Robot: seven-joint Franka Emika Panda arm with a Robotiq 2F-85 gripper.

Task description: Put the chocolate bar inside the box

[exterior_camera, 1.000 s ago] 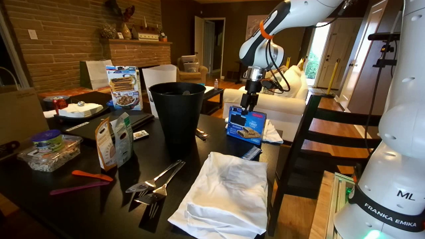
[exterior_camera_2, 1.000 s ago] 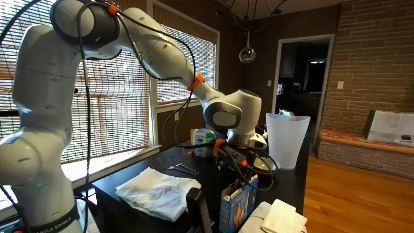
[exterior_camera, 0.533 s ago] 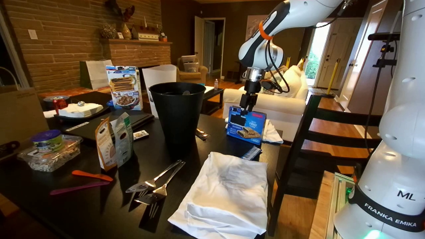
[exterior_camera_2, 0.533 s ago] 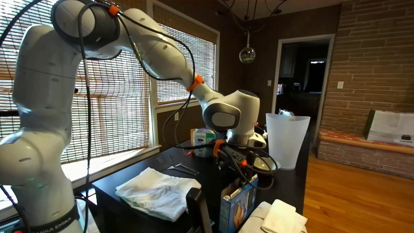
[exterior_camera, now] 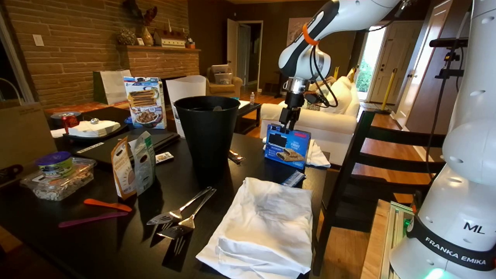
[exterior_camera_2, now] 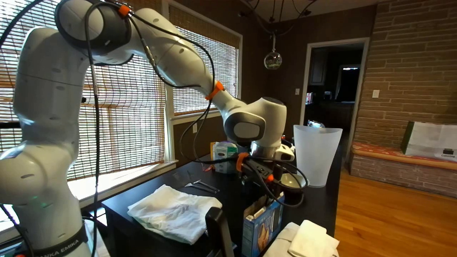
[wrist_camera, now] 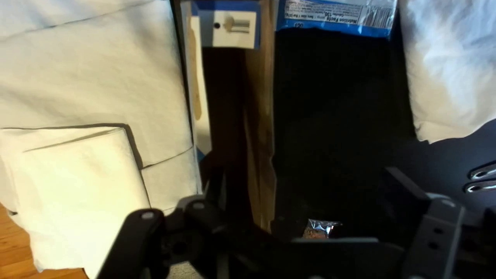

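A blue-wrapped snack bar (exterior_camera: 293, 179) lies before the open blue box (exterior_camera: 288, 149), the tool (exterior_camera: 287, 126) at the box's top edge, jaws apart; a brown-and-silver packet (exterior_camera: 235, 156) lies farther, by the black bin (exterior_camera: 207, 135). Either may be the one wanted: probably light, slick, crushable, best pinched mid-length.
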